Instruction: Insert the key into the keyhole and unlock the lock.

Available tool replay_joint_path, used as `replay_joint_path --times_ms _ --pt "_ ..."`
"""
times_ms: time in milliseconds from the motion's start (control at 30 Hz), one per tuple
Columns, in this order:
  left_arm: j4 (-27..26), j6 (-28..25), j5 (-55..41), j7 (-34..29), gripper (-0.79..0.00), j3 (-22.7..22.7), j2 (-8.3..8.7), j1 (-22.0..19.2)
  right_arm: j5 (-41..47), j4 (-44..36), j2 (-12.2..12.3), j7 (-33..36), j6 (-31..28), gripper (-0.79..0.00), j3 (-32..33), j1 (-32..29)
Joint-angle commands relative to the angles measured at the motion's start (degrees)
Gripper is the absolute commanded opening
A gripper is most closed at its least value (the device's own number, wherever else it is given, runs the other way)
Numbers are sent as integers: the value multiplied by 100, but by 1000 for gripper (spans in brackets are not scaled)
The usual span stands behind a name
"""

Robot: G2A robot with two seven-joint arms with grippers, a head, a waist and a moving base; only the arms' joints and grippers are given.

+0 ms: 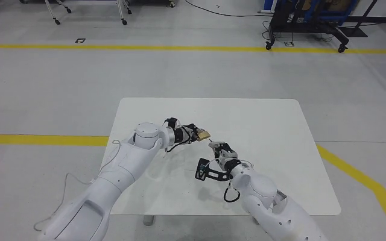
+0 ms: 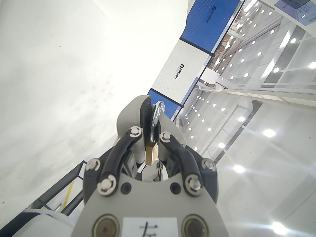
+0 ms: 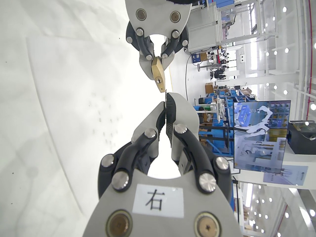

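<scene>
My left gripper [image 1: 196, 134] is shut on a brass padlock [image 1: 204, 134] and holds it above the middle of the white table [image 1: 271, 120]. In the left wrist view the brass body [image 2: 151, 154] sits between the fingers and the silver shackle [image 2: 158, 114] pokes out past the tips. My right gripper [image 3: 166, 102] is shut on the thin key [image 3: 166, 94], seen edge-on, with only its tip showing. That tip stands right at the padlock's [image 3: 158, 73] keyhole end [image 3: 160, 82]. I cannot tell whether it touches. The left gripper [image 3: 154, 59] faces the right one tip to tip.
Both grippers meet over the table's centre [image 1: 208, 141], above the surface. Bare tabletop lies all around them. Yellow floor lines [image 1: 181, 47] and carts [image 1: 307, 27] stand far behind the table.
</scene>
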Motion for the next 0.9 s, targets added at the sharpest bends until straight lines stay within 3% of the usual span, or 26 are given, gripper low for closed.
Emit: replay_joint_path --times_ms 0,867 --pt "-26 24 19 -15 -785 -13 -4 23 -183 20 -16 87 -37 -785 -74 15" --pt "-190 150 295 -251 -785 -263 -24 187 -603 278 -288 560 -251 -785 -398 260"
